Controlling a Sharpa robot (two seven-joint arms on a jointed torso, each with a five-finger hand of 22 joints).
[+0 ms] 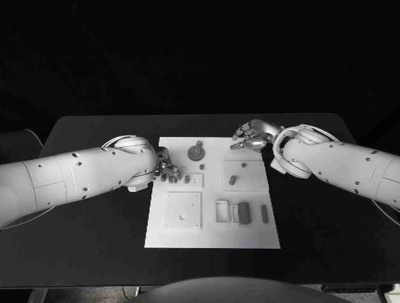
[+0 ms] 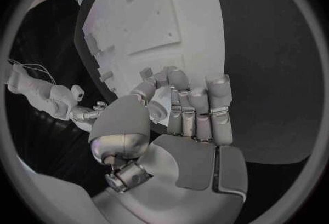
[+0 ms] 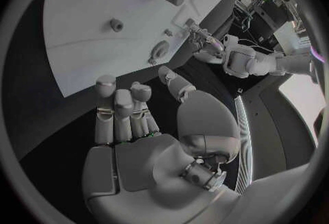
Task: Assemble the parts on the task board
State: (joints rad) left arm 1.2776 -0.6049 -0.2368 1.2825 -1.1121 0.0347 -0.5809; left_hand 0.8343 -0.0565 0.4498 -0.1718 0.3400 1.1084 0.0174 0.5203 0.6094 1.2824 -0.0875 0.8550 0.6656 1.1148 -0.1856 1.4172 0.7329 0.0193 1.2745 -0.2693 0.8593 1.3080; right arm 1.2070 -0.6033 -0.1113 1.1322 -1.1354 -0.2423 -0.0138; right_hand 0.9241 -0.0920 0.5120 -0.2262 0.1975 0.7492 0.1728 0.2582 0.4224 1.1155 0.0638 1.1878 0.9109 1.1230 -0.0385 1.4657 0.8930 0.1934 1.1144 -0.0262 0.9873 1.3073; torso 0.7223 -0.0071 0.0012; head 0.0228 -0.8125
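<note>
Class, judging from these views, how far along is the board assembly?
Early on. Several parts lie loose on the board, though a round part sits at its far end. Left hand and right hand hold nothing, at the board's edges. Nearly all fitting remains.

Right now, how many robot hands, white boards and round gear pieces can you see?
Robot hands: 2, the left hand and the right hand.
White task board: 1.
Round gear piece on the board: 1.
Total: 4.
</note>
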